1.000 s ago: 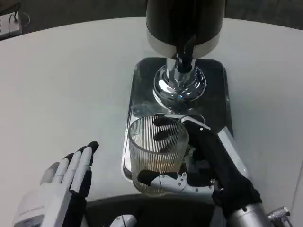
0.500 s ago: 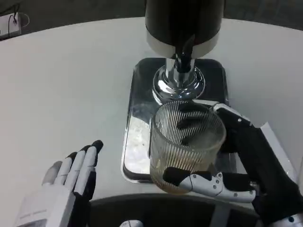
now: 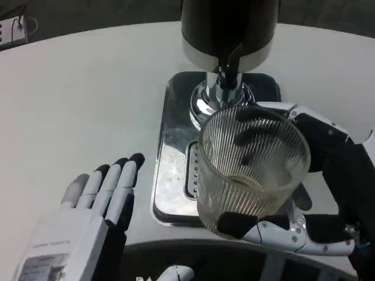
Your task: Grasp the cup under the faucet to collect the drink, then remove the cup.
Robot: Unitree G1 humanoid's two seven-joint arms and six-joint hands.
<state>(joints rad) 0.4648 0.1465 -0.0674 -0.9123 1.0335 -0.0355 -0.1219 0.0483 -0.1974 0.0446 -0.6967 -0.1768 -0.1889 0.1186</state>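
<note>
Your right hand [image 3: 304, 193] wraps the ribbed clear glass cup [image 3: 252, 167] at centre-right, raised in front of the black dispenser, clear of its faucet [image 3: 229, 64]. Your left hand [image 3: 94, 216], lower left, hovers open, fingers apart, holding nothing

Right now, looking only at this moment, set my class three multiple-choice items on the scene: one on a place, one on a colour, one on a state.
1. Where does the metal tray lie?
A. On the white table, under the dispenser
B. In the left hand
C. On top of the cup

2. What colour is the dispenser's body?
A. Red
B. Black
C. Yellow

3. What is the state of the ribbed glass cup?
A. Lying on its side on the table
B. Standing alone at the table's far edge
C. Held in the right hand, with a little drink in the bottom

Answers:
1 A, the tray rests on the table beneath the dispenser's chrome base.
2 B, the body is dark black above a silver band.
3 C, fingers wrap the cup; the left hand holds nothing.
</note>
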